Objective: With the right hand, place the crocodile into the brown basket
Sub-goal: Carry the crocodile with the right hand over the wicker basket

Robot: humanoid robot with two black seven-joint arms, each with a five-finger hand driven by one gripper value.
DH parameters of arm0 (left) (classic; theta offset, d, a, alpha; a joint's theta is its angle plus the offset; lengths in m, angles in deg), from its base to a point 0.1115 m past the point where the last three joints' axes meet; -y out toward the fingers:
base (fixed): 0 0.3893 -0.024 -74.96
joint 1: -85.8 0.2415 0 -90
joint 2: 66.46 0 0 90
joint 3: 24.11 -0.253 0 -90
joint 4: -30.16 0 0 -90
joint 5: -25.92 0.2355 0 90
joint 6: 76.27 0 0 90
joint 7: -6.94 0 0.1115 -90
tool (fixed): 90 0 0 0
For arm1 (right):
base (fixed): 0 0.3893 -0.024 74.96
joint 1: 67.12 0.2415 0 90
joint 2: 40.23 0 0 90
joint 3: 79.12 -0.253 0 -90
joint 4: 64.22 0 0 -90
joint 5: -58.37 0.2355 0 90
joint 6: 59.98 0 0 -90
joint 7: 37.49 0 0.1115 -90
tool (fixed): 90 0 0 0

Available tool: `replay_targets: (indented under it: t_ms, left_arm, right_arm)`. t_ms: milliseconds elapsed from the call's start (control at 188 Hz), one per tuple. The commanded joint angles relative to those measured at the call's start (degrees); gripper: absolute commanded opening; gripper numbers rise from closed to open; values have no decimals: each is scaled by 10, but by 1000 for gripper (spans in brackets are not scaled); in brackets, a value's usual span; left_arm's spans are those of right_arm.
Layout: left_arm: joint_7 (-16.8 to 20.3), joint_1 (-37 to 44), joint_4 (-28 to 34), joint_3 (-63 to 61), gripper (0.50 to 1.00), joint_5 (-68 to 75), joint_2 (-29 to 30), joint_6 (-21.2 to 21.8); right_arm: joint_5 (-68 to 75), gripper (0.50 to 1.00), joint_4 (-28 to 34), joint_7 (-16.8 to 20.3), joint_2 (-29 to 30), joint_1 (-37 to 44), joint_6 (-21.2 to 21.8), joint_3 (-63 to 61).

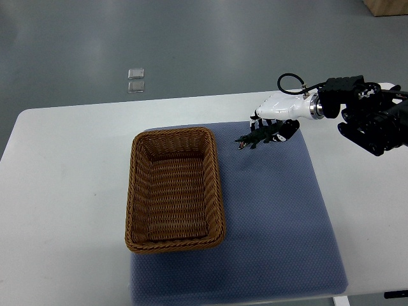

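Poking out leftward from the white right hand (278, 113), the small dark green toy crocodile (254, 138) is gripped by its rear half in the hand's curled fingers. It sits over the upper edge of the blue-grey fabric mat (274, 223), right of the frame's centre; whether it touches the mat is unclear. The rectangular brown wicker basket (174, 132) lies near, lower left of it, on the mat's left side. Both rest on the white table (64, 191).

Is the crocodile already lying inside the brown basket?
No, the crocodile is in the right robot hand, over the blue mat, outside the brown basket.
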Motion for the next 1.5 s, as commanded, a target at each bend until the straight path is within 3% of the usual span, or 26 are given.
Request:
replay_targets:
  t_ms: [0,581,1044,1359,1497]
  left_arm:
    - [0,0,0,0,1000,0,0,0]
    - [0,0,0,0,1000,0,0,0]
    - [0,0,0,0,1000,0,0,0]
    - [0,0,0,0,1000,0,0,0]
    - [0,0,0,0,1000,0,0,0]
  right_arm:
    - [10,500,0,0,1,1,-1,0]
    - [184,500,0,0,-2,-1,3,0]
    - [197,500,9,0,-2,16,-2,-3]
    - [184,500,157,0,-17,32,-51,-35]
    - [136,500,177,0,-6,36,-53,-35]
